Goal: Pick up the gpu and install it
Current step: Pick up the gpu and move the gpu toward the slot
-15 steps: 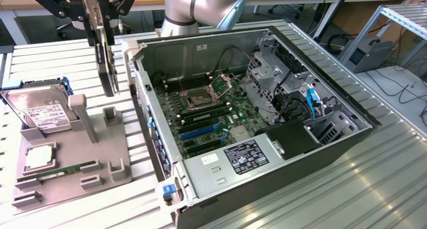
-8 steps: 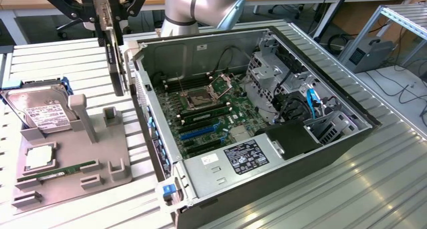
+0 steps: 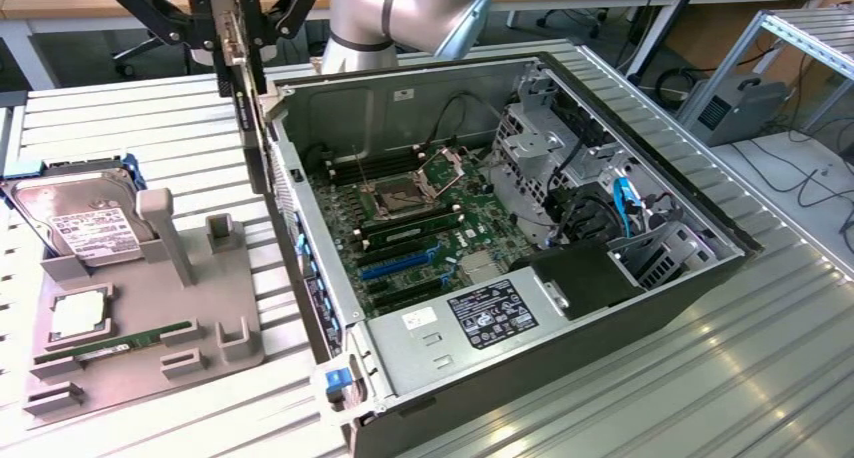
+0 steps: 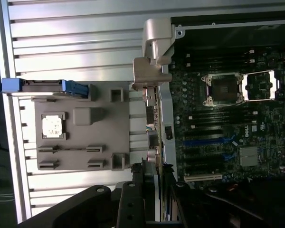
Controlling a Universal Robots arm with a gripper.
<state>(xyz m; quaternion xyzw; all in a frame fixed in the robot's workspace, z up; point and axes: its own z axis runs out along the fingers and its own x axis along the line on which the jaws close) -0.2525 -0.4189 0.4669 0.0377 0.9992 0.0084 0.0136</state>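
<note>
My gripper (image 3: 240,40) is shut on the gpu (image 3: 248,128), which hangs upright and edge-on, high over the near wall of the open computer case (image 3: 694,278) at the exterior view's left. In the wrist view the gpu (image 4: 152,118) runs as a thin edge from between the black fingers (image 4: 133,194) out to its silver end bracket (image 4: 154,52). It sits just outside the case wall, beside the motherboard (image 4: 218,118). The blue expansion slots (image 3: 400,265) lie below and to the exterior view's right of the card, with nothing in them.
A grey parts fixture (image 3: 134,368) lies at the exterior view's left of the case. It holds a silver hard drive (image 3: 80,226), a processor (image 3: 78,313) and a narrow RAM stick (image 3: 114,346). Inside the case are a power supply (image 3: 494,313) and a drive cage (image 3: 541,163).
</note>
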